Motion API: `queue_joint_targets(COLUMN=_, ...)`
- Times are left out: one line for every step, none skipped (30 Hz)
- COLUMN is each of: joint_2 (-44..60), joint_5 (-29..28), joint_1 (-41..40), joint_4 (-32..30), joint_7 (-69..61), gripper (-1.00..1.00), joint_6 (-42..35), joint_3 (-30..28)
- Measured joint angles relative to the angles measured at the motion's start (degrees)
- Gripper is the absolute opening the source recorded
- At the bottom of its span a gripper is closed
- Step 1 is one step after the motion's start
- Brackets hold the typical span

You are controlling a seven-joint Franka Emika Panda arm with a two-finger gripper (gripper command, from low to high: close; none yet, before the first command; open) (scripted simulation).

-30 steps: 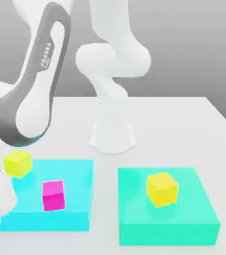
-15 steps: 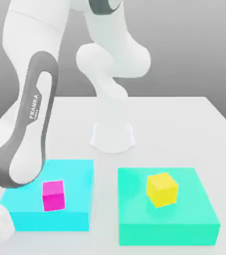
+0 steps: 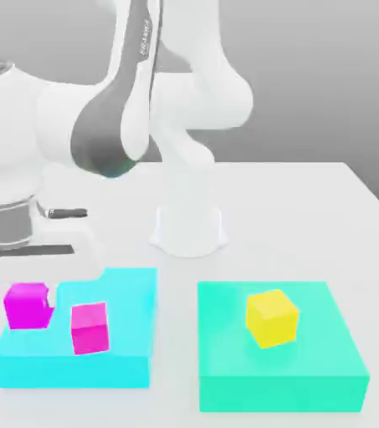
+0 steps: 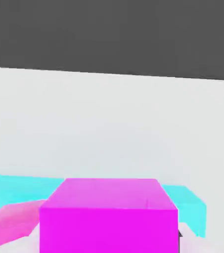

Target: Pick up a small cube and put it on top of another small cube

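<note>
The jaws are closed right down on a small magenta cube (image 3: 27, 305), which hangs under the hand, raised off the cyan slab (image 3: 125, 288) at the exterior view's left. In the hand view the held cube (image 4: 109, 217) sits square and close between the jaws, level rather than tipped as far as I can see, with a strip of the cyan slab (image 4: 190, 207) showing behind it and bare white worktop (image 4: 109, 123) beyond.

What the coming move turns on is the second magenta cube (image 3: 89, 328). It rests on the cyan slab just beside the jaws, towards the exterior view's right and lower down. The two cubes look close, nearly side by side, but apart, and the carried one appears only a little higher than the top of the resting one. So I would judge the jaws need to rise somewhat before sliding over, or the carried cube's lower edge may clip the resting one and push it along the slab.

Both cubes seem roughly square to each other, so little turning should be needed.

Further out from the jaws, well apart to the exterior view's right, a yellow cube (image 3: 272, 318) sits on a green slab (image 3: 326, 368), clear of the path.
</note>
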Motion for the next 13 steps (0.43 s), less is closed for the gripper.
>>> queue_joint_targets(joint_2=-1.9, joint_5=-1.0, joint_1=0.3, joint_4=-1.4, joint_7=-0.9, gripper=-1.00, joint_6=-0.4, joint_3=0.2)
queue_joint_targets(joint_2=-3.7, joint_5=-1.9, joint_1=0.6, joint_4=-2.7, joint_7=-1.9, gripper=-1.00, joint_6=-0.7, joint_3=0.5)
queue_joint_targets(joint_2=-5.6, joint_5=-2.8, joint_1=0.8, joint_4=-4.1, joint_7=-2.9, gripper=-1.00, joint_6=-1.0, joint_3=0.8)
queue_joint_targets(joint_2=-7.4, joint_5=-3.5, joint_1=0.9, joint_4=-5.5, joint_7=-4.0, gripper=-1.00, joint_6=-1.3, joint_3=1.3)
queue_joint_targets(joint_2=-7.4, joint_5=-3.5, joint_1=1.1, joint_4=-6.4, joint_7=-4.9, gripper=-1.00, joint_6=-0.4, joint_3=1.4)
queue_joint_targets(joint_2=-6.5, joint_5=-3.0, joint_1=1.4, joint_4=-7.0, joint_7=-5.7, gripper=-1.00, joint_6=1.1, joint_3=1.4)
queue_joint_targets(joint_2=-5.1, joint_5=-2.4, joint_1=1.6, joint_4=-7.5, joint_7=-6.3, gripper=-1.00, joint_6=2.9, joint_3=1.3)
queue_joint_targets(joint_2=-3.5, joint_5=-1.6, joint_1=1.7, joint_4=-7.9, joint_7=-7.0, gripper=-1.00, joint_6=4.9, joint_3=1.3)
queue_joint_targets(joint_2=-1.8, joint_5=-0.9, joint_1=1.9, joint_4=-8.3, joint_7=-7.6, gripper=-1.00, joint_6=7.0, joint_3=1.2)
queue_joint_targets(joint_2=-0.2, joint_5=-0.3, joint_1=1.9, joint_4=-8.6, joint_7=-8.1, gripper=1.00, joint_6=8.9, joint_3=1.2)
queue_joint_targets(joint_2=-0.2, joint_5=-0.3, joint_1=1.9, joint_4=-8.6, joint_7=-8.1, gripper=1.00, joint_6=8.9, joint_3=1.2)
queue_joint_targets(joint_2=-0.2, joint_5=-0.3, joint_1=1.9, joint_4=-8.6, joint_7=-8.1, gripper=1.00, joint_6=8.9, joint_3=1.2)
queue_joint_targets(joint_2=-0.2, joint_5=-0.3, joint_1=1.9, joint_4=-8.6, joint_7=-8.1, gripper=1.00, joint_6=8.9, joint_3=1.2)
